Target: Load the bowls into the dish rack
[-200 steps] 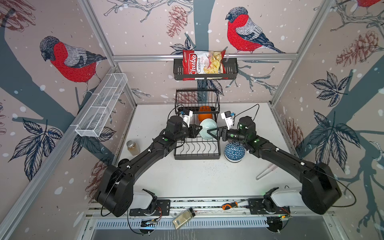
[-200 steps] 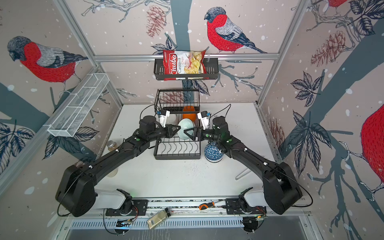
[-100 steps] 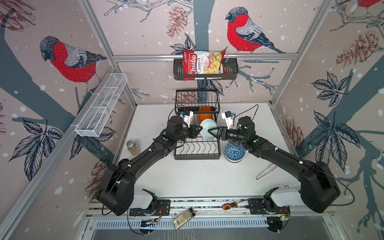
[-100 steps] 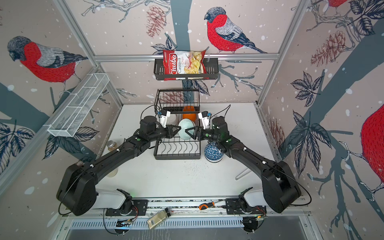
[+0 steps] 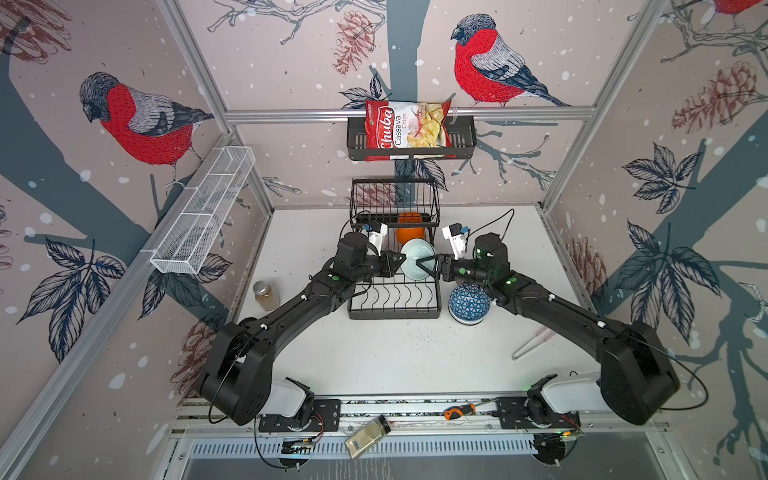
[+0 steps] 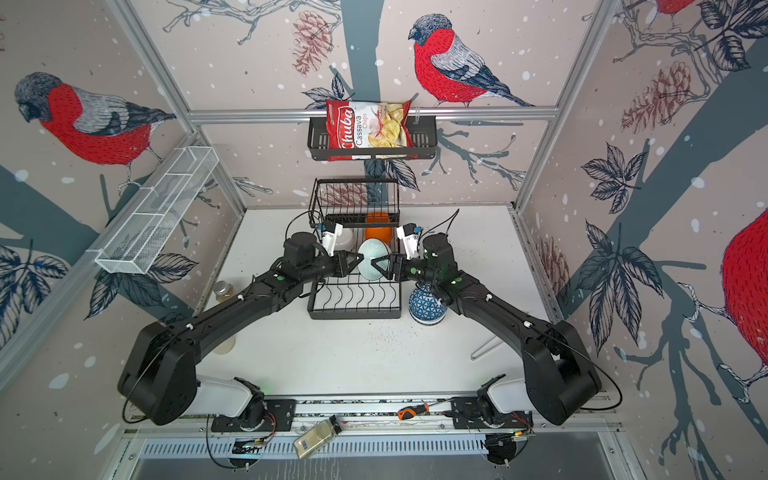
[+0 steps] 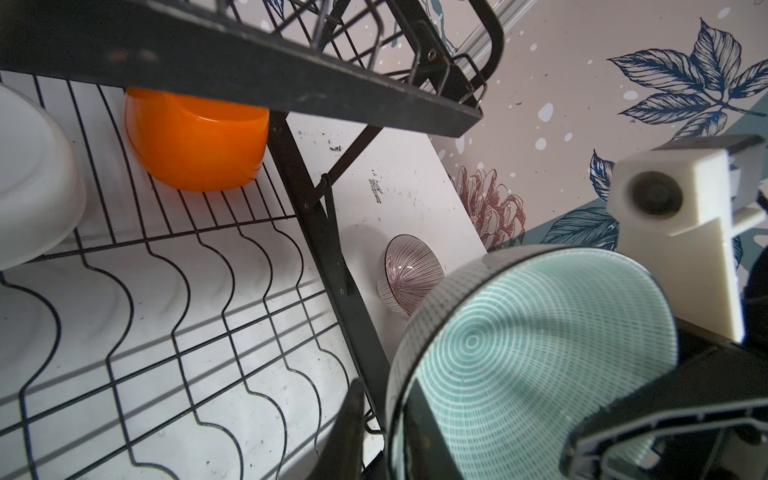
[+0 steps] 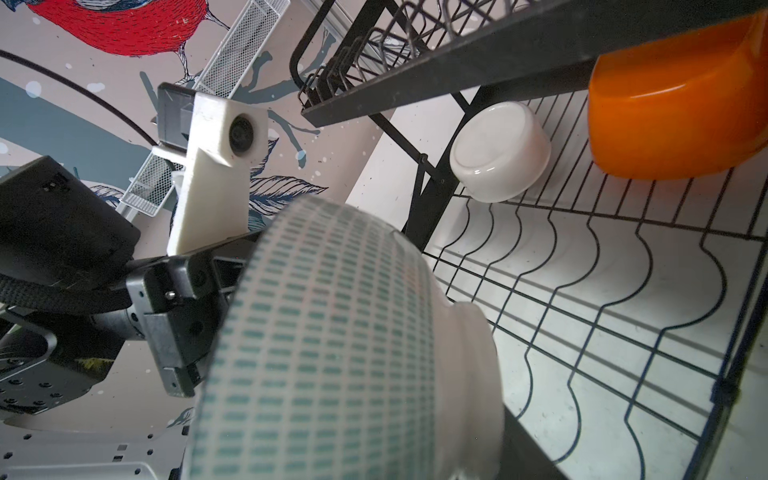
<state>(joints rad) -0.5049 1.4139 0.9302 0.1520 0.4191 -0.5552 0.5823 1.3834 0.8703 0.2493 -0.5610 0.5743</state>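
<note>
White bench (image 5: 374,361) is carrying the dish rack (image 5: 395,316), and over its wavy lower grid the mint-green bowl (image 5: 417,259) is hanging on edge between both arms. The right gripper (image 5: 426,266) is pinching the bowl's wall, while the fingers of the left gripper (image 5: 398,264) are straddling its rim, slightly parted. A hand-over seems to be going on; next, the left needs backing clear before the right lowers the bowl into a free slot.
</note>
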